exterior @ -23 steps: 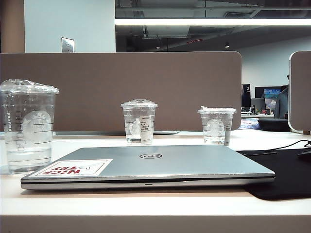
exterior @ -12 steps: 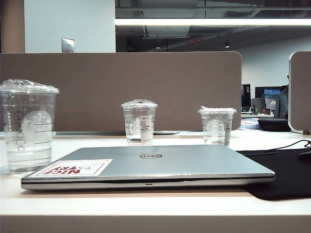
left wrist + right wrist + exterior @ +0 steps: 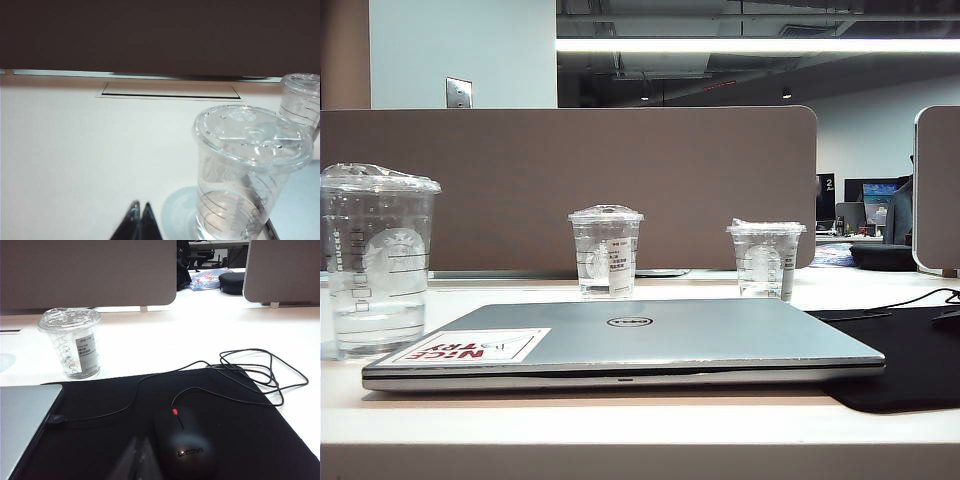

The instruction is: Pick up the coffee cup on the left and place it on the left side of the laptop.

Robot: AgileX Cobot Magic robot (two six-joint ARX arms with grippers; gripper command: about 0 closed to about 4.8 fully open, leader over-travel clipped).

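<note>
The coffee cup [image 3: 378, 260], tall and clear with a domed lid, a faint round logo and some water in the bottom, stands at the far left by the laptop's stickered corner. The silver laptop [image 3: 650, 335] lies closed in the middle of the desk. Neither gripper shows in the exterior view. In the left wrist view my left gripper [image 3: 140, 204] is shut with nothing in it, well above the bare white desk, with the coffee cup [image 3: 250, 170] close beside it and apart from it. My right gripper [image 3: 140, 439] hovers shut and empty over the black mat, next to a mouse [image 3: 182, 442].
Two shorter clear cups stand behind the laptop, one in the middle [image 3: 607, 250] and one to the right [image 3: 766, 258]. A black mouse mat [image 3: 910, 350] with a looped cable [image 3: 250, 370] lies right of the laptop. A brown partition [image 3: 570, 185] closes the back.
</note>
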